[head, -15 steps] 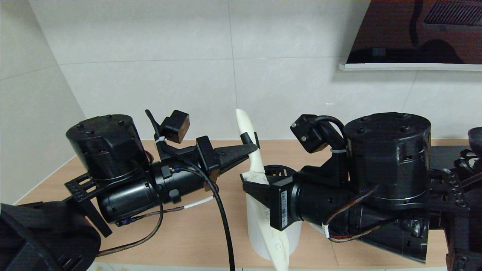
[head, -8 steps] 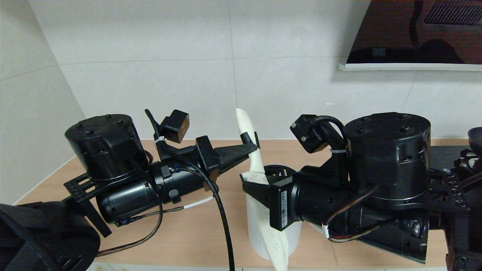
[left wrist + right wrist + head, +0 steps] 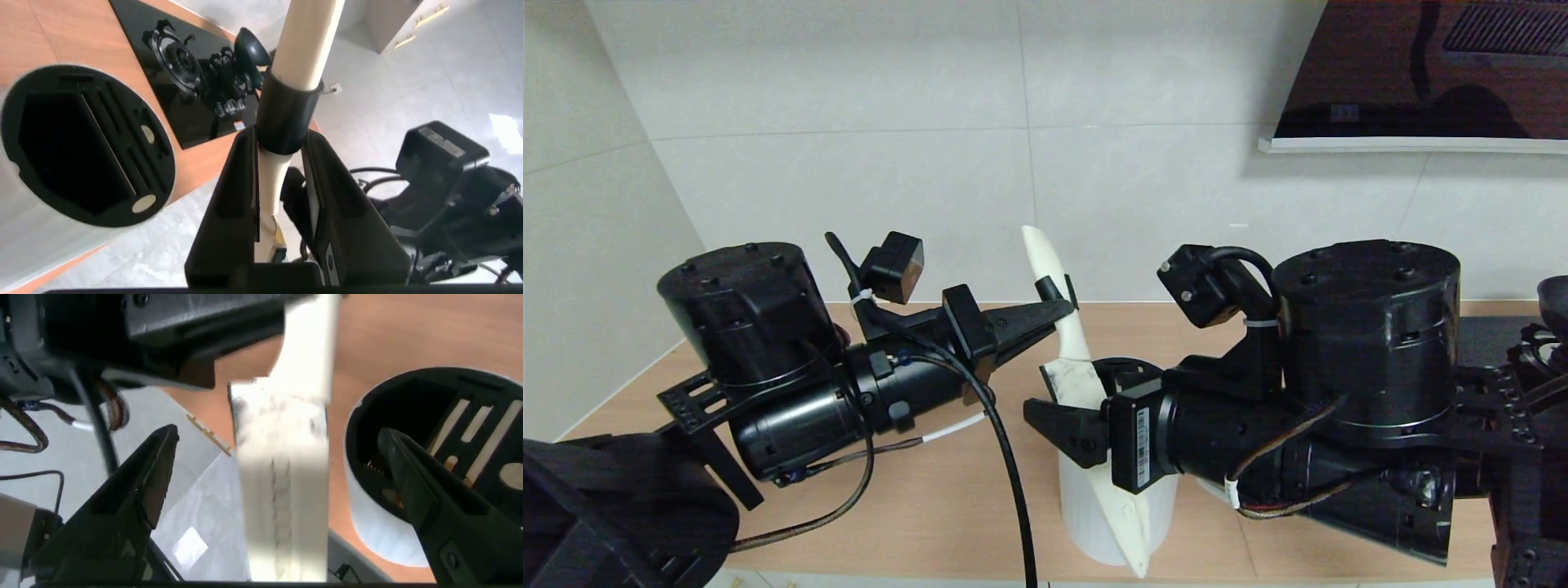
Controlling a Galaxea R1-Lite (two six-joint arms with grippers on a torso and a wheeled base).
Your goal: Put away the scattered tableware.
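Observation:
A long cream-white utensil (image 3: 1045, 261) with a black band on its handle stands nearly upright over the counter. My left gripper (image 3: 1054, 306) is shut on its handle, as the left wrist view confirms (image 3: 282, 155). Its flat blade (image 3: 282, 457) hangs between the spread fingers of my right gripper (image 3: 286, 498), which is open and just in front of a white cylindrical holder (image 3: 1086, 523) with a black slotted top (image 3: 82, 147). In the head view the right gripper (image 3: 1062, 425) is level with the holder's rim, and the blade tip reaches down past the holder's side.
The holder stands on a wooden counter (image 3: 915, 498) against a white tiled wall. A black cooktop (image 3: 1486, 343) with burners lies to the right, under a dark hood (image 3: 1421, 73). Bare counter lies left of the holder.
My right gripper has opened and let go of the blade. My left gripper has hardly moved the utensil.

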